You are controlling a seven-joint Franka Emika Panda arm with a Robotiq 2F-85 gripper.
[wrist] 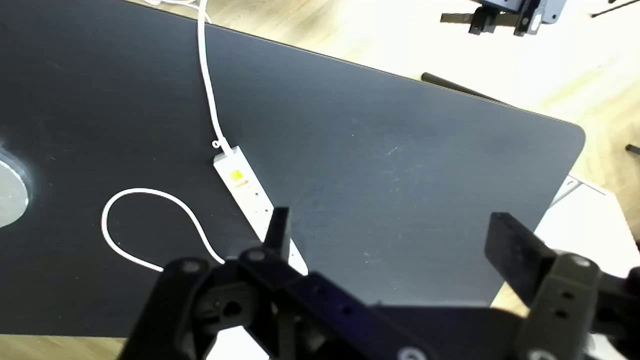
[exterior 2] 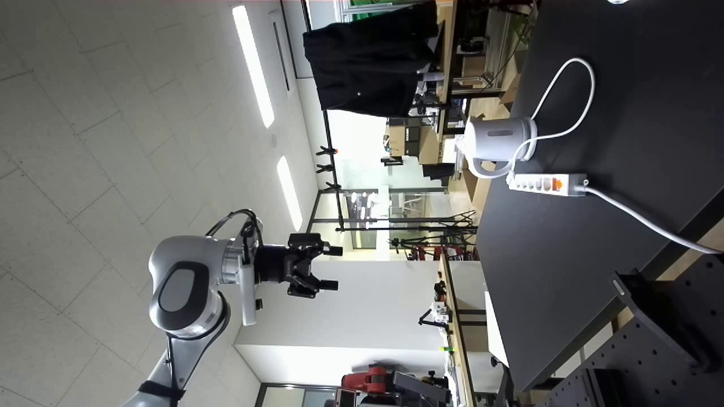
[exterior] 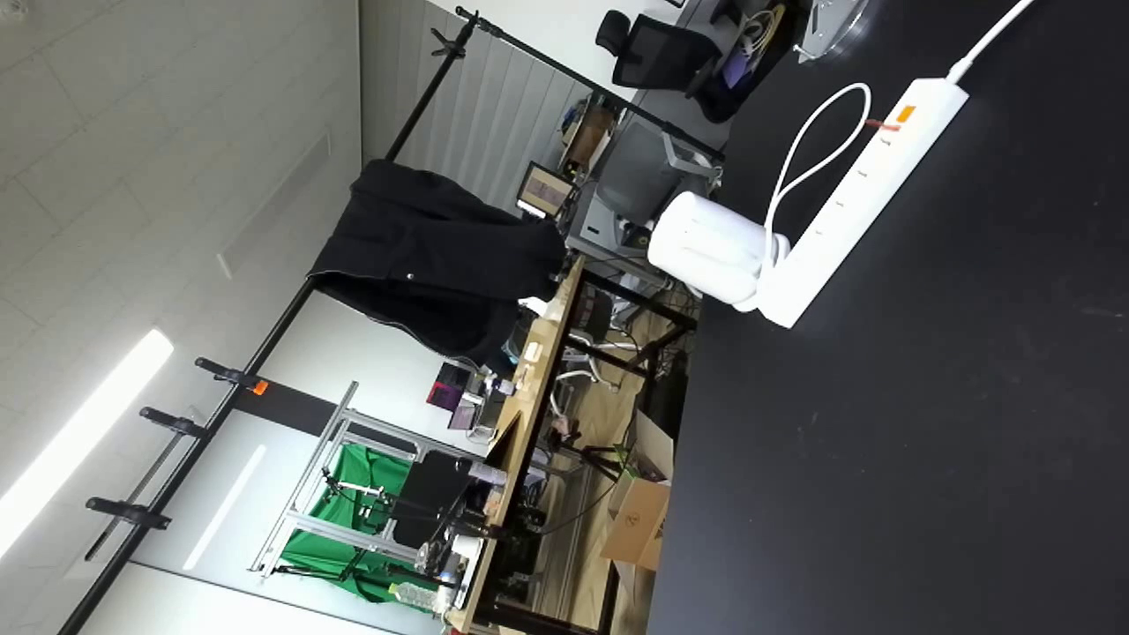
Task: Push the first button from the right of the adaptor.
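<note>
My black two-fingered metal gripper [wrist: 390, 220], spread wide, touching nothing; the long, narrow white plastic power strip [wrist: 251, 197] lies well below it. I judge approach and press both outstanding.

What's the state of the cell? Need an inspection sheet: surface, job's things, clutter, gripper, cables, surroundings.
Surface: black table, a few pale marks.
Job's things: strip lies on the table, orange switch near the end where the cord enters; pressed or not, can't tell.
Clutter: kettle stands upright by the strip's far end, touching or not, can't tell; part of a grey round object at the wrist view's edge.
Gripper: open, empty, up off the table.
Cables: cord runs from the strip past the table edge; thinner cable loops on the table by the kettle.
Surroundings: jacket hanging on a rod, chairs, cardboard box beyond the table.
</note>
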